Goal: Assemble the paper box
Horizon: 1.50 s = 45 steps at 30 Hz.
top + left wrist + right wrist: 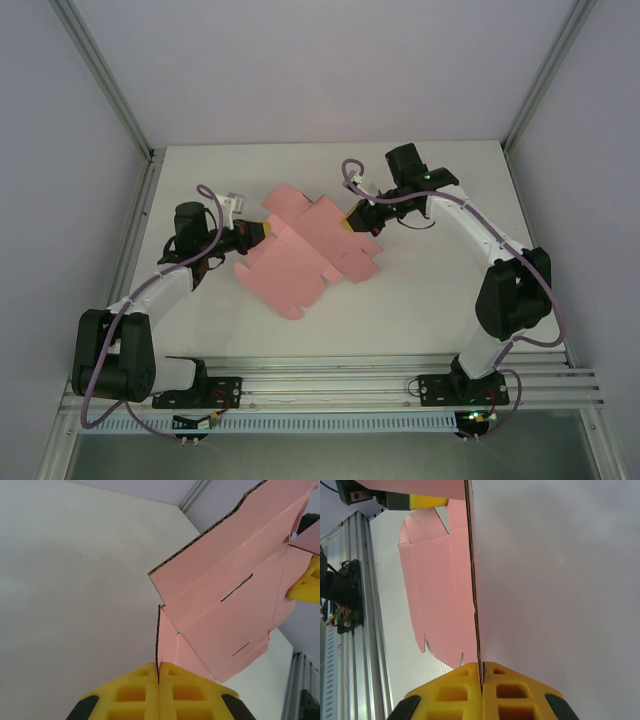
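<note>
Two arms rise from an aluminium rail (330,385) at the near edge of a white table (430,310) and bend inward toward each other. Between them, over the middle of the table, hangs the paper box (310,255), at this point a flat salmon-pink die-cut sheet of flaps, tabs and slits with no walls formed. Its nearest corner dips toward the surface (whether it touches cannot be told), and the rest looks tilted and lifted.

Just beyond that corner, the left gripper (262,232) pinches the sheet's left edge and the right gripper (350,222) pinches the opposite one. In each wrist view the yellow fingers (132,692) are pressed together with only the card's thin dark edge between them, and the panels fan away past the tips. Behind the sheet the table runs bare to the pale back wall.

Assembly appears to be at its opening step, with the blank gripped at both sides and the first fold not yet made. The next move likely calls for one gripper to anchor its panel while the other swings its side about a scored crease. The two must move together, since card this thin would probably buckle or tear if they pulled against each other.
</note>
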Tool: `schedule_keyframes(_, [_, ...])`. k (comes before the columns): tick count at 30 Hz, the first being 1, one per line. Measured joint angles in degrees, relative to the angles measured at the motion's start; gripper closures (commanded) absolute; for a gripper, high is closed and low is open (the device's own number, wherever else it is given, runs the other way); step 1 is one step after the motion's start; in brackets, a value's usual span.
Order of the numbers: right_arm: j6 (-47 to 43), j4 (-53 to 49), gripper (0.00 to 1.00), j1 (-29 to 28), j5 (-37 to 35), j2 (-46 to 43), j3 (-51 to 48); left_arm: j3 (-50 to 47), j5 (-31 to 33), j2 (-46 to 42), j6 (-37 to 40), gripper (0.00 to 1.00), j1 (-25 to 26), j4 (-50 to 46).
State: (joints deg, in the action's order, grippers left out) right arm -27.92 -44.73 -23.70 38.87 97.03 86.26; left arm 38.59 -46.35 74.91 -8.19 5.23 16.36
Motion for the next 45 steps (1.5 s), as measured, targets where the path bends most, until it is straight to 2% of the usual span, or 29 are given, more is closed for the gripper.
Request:
schedule_keyframes(4, [0.0, -1.0, 1.0, 0.0, 0.0, 0.6, 0.1, 0.1, 5.8, -1.9, 5.3, 1.0, 3.1, -4.5])
schedule_keyframes(14, [0.0, -6.2, 1.0, 0.7, -1.9, 1.4, 0.1, 2.3, 38.6, -3.7, 20.4, 1.0, 21.2, -15.1])
schedule_keyframes(20, [0.9, -6.5, 1.0, 0.7, -3.1, 1.5, -0.2, 4.4, 52.8, -0.8, 25.7, 1.0, 28.8, -17.3])
schedule_keyframes(24, [2.0, -5.1, 1.0, 0.8, -3.7, 1.5, -1.8, 2.7, 55.1, -1.4, 25.9, 1.0, 29.8, -16.1])
schedule_keyframes(27, [4.3, -3.9, 1.0, 2.1, -3.4, 1.5, -2.2, -1.6, 54.7, -5.3, 25.7, 1.0, 30.0, -12.6])
schedule_keyframes(33, [7.4, -1.6, 1.0, 5.2, 3.8, 1.9, -2.2, -8.8, 51.3, -15.8, 23.4, 1.0, 30.8, -3.5])
schedule_keyframes(37, [7.3, -1.6, 1.0, 5.5, 7.3, 2.1, -2.0, -12.7, 50.2, -21.2, 22.3, 1.0, 31.1, -0.9])
schedule_keyframes(40, [7.3, -2.3, 1.0, 5.6, 9.5, 3.1, -0.9, -12.7, 49.9, -21.2, 22.3, 1.0, 31.0, -1.1])
schedule_keyframes(45, [7.2, -5.5, 1.0, 6.3, 11.9, 4.6, 1.6, -10.8, 51.6, -15.5, 21.6, 1.0, 30.7, 0.8])
